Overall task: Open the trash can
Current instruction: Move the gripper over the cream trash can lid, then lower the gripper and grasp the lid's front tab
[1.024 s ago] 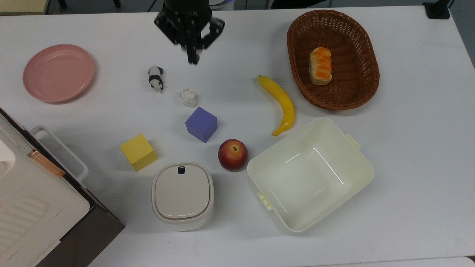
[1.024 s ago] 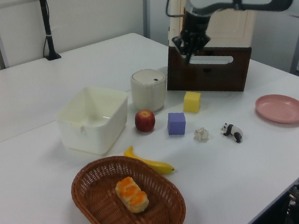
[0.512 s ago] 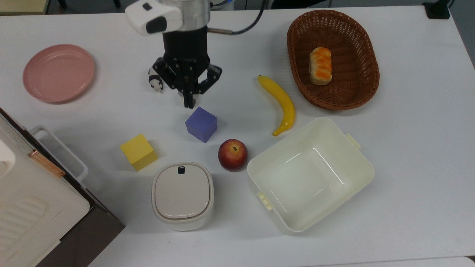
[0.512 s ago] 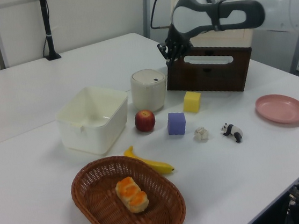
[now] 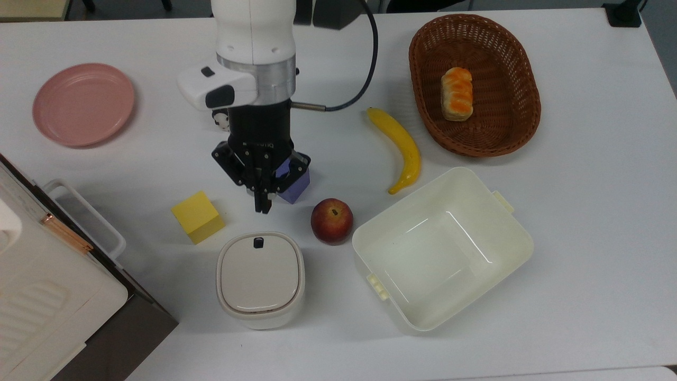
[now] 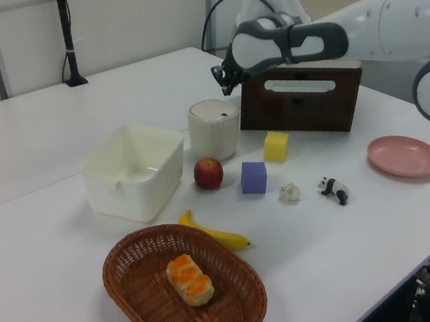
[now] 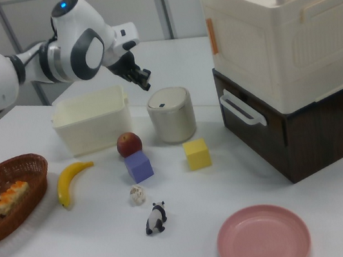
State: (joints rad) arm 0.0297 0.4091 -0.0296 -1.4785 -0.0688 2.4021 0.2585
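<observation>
The trash can (image 5: 261,279) is a small off-white rounded-square bin with a beige-grey lid, lid down; its black button (image 5: 258,242) sits at the lid's edge. The bin also stands in the left view (image 6: 214,128) and the right view (image 7: 170,114). My gripper (image 5: 262,207) hangs above the table just short of the button side of the bin, fingers pressed together with nothing between them. In the left view the gripper (image 6: 226,87) is above and slightly right of the bin; in the right view the gripper (image 7: 146,82) is above the bin's left.
A yellow cube (image 5: 198,216), purple cube (image 5: 296,186) and apple (image 5: 331,220) sit close around the gripper. A cream tub (image 5: 442,247) lies right of the bin, a banana (image 5: 400,148) and wicker basket (image 5: 521,106) beyond. A pink plate (image 5: 83,103) and dark cabinet (image 5: 121,328) are at the top view's left.
The arm has swept from the table's far edge toward the trash can, passing over the panda and crumpled ball and now partly covering the purple cube. Fingers stayed together.
</observation>
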